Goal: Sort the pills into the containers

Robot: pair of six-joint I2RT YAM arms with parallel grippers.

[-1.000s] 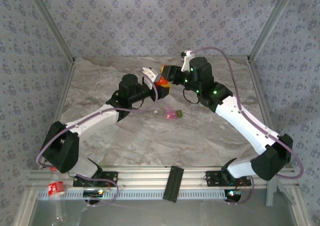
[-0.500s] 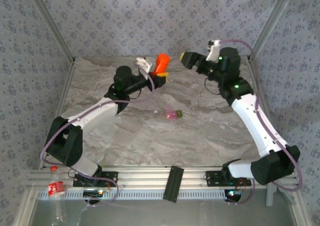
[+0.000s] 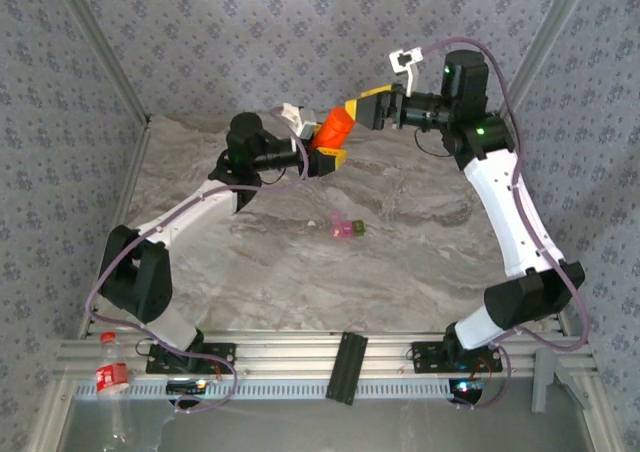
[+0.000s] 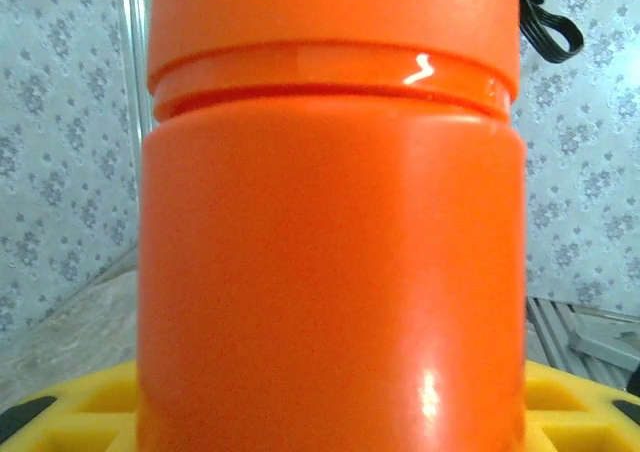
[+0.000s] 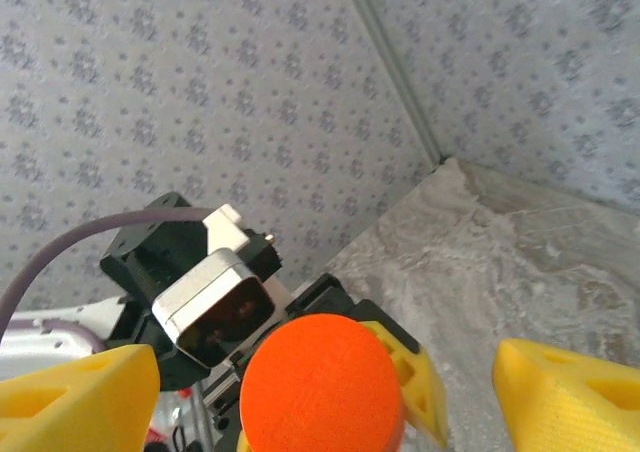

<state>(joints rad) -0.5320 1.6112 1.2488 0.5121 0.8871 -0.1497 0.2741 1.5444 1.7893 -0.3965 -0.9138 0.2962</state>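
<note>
My left gripper [image 3: 328,144] is shut on a bright orange bottle [image 3: 336,126], held up over the back of the table and tilted to the right. In the left wrist view the bottle [image 4: 330,252] stands between my yellow fingers [image 4: 70,412], cap on. My right gripper [image 3: 366,110] is open, level with the bottle's cap. In the right wrist view the round cap [image 5: 322,382] lies between its spread yellow fingertips [image 5: 70,402] without touching them. The containers [image 3: 346,229], a joined pink and green pair, lie on the table's middle. The pills are hidden.
The marbled table [image 3: 420,262] is closed in by patterned walls and metal corner posts [image 3: 100,52]. A plastic bottle with a red label [image 3: 112,377] lies at the near left, off the table. A black block [image 3: 345,367] rests on the front rail.
My right gripper opened, drew back from the bottle and rose to the cap's level. My left arm lifted the bottle and tilted it toward the right gripper.
</note>
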